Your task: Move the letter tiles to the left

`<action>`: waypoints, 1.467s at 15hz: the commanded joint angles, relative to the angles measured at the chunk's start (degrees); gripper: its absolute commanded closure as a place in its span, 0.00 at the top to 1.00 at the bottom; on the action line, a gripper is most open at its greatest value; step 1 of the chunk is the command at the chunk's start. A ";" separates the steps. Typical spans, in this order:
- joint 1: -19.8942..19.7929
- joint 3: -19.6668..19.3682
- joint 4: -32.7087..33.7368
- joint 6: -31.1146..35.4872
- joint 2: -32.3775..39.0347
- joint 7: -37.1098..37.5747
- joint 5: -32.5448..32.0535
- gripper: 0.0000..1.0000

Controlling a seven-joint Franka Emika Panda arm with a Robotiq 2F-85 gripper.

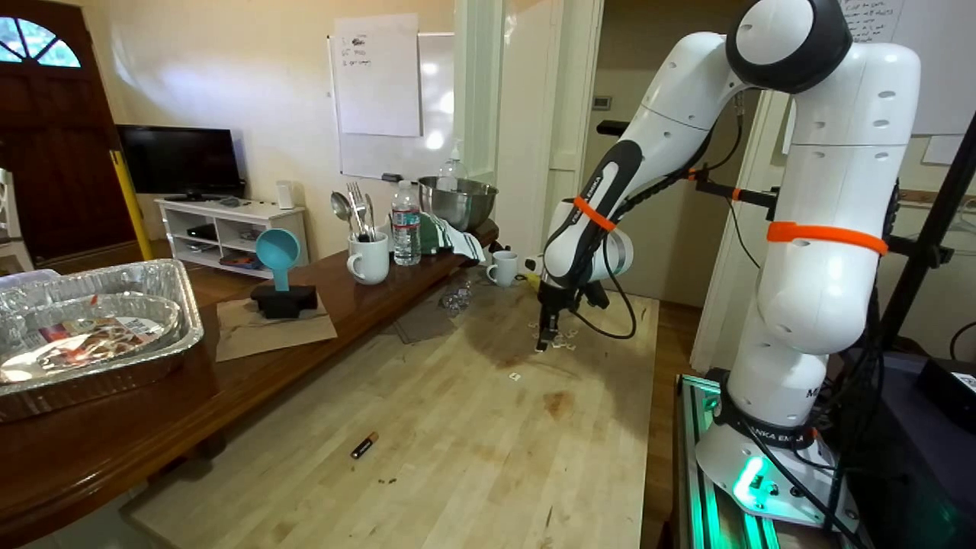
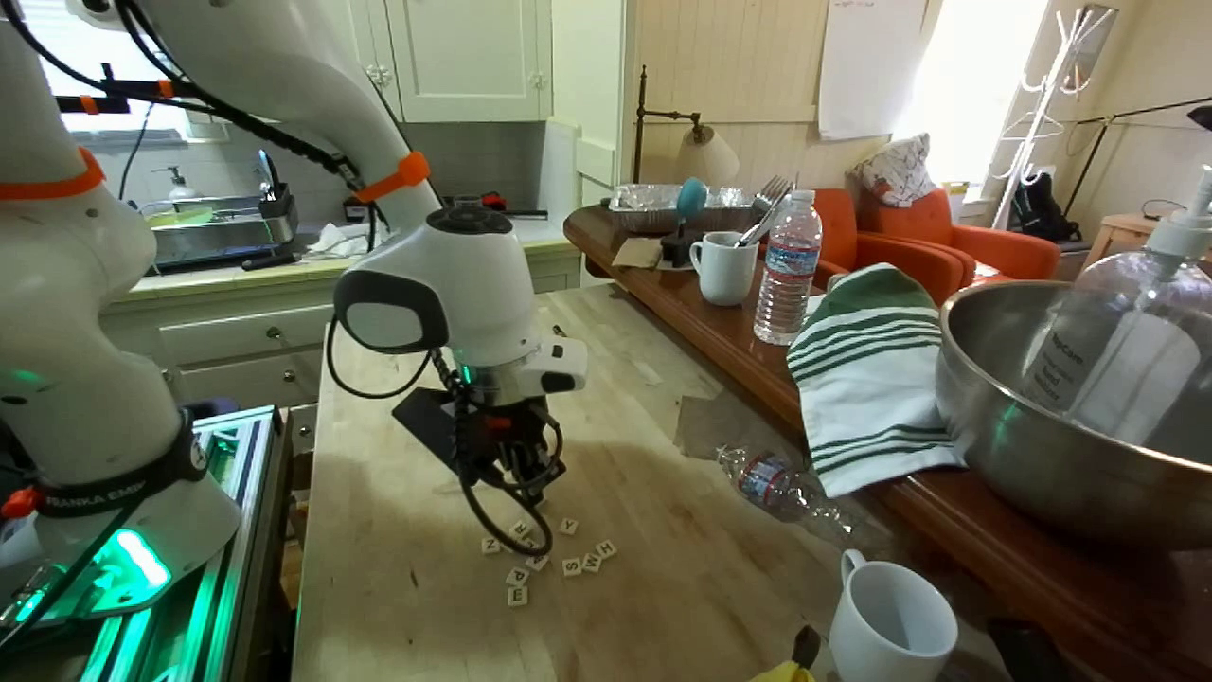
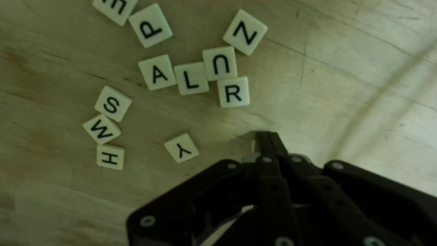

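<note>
Several letter tiles lie flat on the light wood table, most gathered in a loose cluster. The wrist view shows the Y tile by itself, the R tile against the U tile, and the S tile left of these. My gripper is shut, fingers pressed together with no gap, its tips low at the table right of the Y tile. A pale edge, probably a tile, peeks out beside the left finger, mostly hidden. In an exterior view a lone tile lies apart from the cluster.
A battery lies on the table. Along one side runs a raised dark wood counter, with a crumpled plastic bottle beside it. A white mug and a yellow object with a dark stem stand near the tiles' far end.
</note>
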 commanded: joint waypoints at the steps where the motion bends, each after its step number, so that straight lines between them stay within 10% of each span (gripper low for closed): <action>1: 0.74 1.64 0.24 1.25 3.35 -2.20 1.21 0.00; 22: 3.26 9.31 1.28 1.77 5.39 -0.74 0.43 0.00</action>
